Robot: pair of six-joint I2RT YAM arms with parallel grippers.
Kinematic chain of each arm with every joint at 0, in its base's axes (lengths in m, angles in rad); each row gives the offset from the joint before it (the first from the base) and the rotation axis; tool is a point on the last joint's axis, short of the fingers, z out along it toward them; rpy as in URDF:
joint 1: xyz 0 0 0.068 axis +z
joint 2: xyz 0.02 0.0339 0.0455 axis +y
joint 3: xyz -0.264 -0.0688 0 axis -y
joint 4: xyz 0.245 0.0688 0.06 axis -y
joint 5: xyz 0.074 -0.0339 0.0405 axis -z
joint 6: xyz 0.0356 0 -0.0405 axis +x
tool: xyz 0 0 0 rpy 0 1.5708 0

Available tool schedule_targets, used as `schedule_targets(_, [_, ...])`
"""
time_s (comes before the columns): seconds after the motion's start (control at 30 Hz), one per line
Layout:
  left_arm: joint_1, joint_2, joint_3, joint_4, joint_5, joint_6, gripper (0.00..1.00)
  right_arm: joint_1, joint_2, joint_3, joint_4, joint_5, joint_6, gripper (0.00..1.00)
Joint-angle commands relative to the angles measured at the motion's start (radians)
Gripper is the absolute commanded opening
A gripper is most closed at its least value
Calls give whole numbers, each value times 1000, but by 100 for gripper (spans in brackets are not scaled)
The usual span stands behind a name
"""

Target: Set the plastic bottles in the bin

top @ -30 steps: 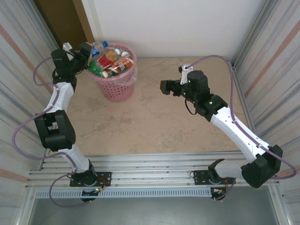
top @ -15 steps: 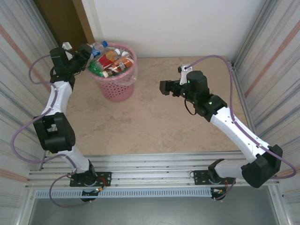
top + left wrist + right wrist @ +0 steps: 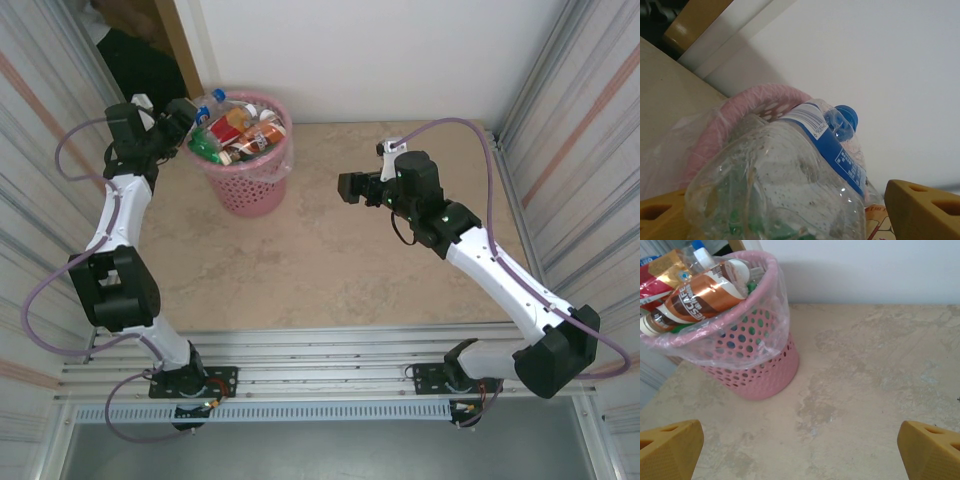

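- between the left gripper's [image 3: 787, 200] wide-spread, unclamped yellow fingers [image 3: 922, 202]: a crushed clear plastic bottle with blue label [image 3: 780, 170], long axis running ahead, blue cap pointing forward over the round pink lattice bin's [image 3: 747, 102] rim.
- right gripper [image 3: 800, 447]: wide apart, empty; bin ahead-left of it, heaped with other bottles [image 3: 700, 297].

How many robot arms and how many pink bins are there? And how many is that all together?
Arms: 2, the left arm and the right arm
Bin: 1
Total: 3
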Motion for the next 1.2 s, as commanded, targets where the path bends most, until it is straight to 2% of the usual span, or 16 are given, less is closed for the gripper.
schedule_targets(0.0, [10, -46, 20, -36, -23, 42, 87, 7, -1, 28, 21, 7, 3, 98])
schedule_targets(0.27, [10, -49, 13, -34, -26, 42, 82, 9, 1, 29, 28, 6, 1, 98])
schedule_targets(0.53, [13, -50, -13, 21, -8, 3, 57, 13, 3, 28, 27, 7, 2, 98])
schedule_targets(0.8, [28, -34, -40, 169, 82, -106, 45, 14, 1, 24, 25, 12, 0, 98])
schedule_targets(0.97, [29, -15, -17, 221, 162, -151, 43, 17, 8, 25, 27, 12, 0, 98])
schedule_targets(1.17, [30, -14, 10, 132, 197, -97, 43, 19, 13, 28, 28, 12, 0, 98])
